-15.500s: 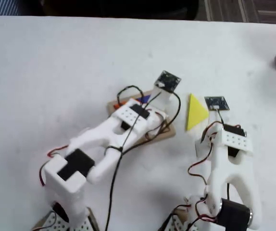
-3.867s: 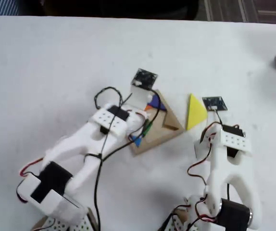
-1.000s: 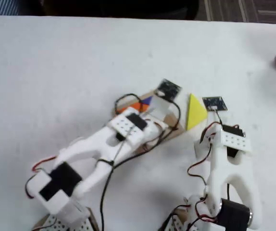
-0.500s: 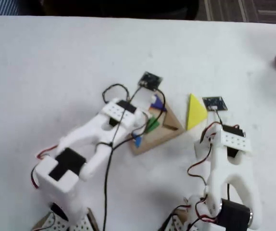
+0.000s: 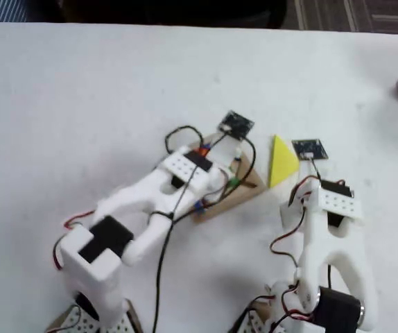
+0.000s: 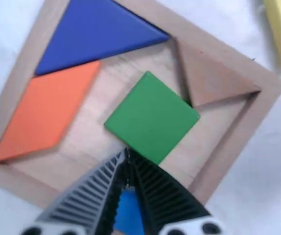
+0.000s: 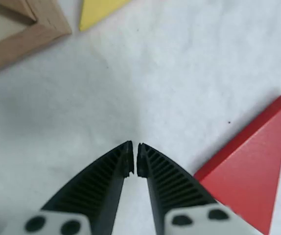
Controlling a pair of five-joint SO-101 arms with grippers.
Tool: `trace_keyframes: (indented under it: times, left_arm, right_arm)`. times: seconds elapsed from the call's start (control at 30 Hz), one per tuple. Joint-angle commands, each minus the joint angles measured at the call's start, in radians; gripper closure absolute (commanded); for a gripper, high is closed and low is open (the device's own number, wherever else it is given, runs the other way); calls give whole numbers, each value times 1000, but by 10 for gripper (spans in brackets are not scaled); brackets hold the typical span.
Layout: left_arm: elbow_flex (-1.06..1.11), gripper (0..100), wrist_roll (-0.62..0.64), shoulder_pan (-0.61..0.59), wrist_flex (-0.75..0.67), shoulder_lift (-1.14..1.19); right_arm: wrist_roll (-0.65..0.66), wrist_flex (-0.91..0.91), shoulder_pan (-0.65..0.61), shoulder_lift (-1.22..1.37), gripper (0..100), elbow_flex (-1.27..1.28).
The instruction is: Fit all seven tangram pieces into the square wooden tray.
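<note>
The white surface gives wide room around the square wooden tray, which lies partly under my left arm. The blue triangle sits snug in a tray corner. The yellow triangle waits just outside the rim, and the red triangle lies by my right pincer, pressed together, empty. The orange parallelogram hugs the rim, and the green square lies loose mid-tray. My left pincer, pressed together, meets its edge, likely to nudge it.
</note>
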Motion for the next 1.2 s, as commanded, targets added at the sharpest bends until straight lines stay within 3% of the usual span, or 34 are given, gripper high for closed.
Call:
trace_keyframes:
  times: [0.0, 0.43, 0.8, 1.17]
  left_arm:
    - [-41, 979, -12, 35, -15, -4]
    - [-46, 980, -12, 27, -21, -4]
    - [-37, 979, -12, -1, -209, -1]
    - [-37, 980, -12, -13, -232, -10]
  right_arm:
    - [14, -13, -10, -35, 981, -6]
    - [14, -13, -10, -35, 981, -6]
    - [14, -13, -10, -35, 981, -6]
    - [14, -13, -10, -35, 981, -6]
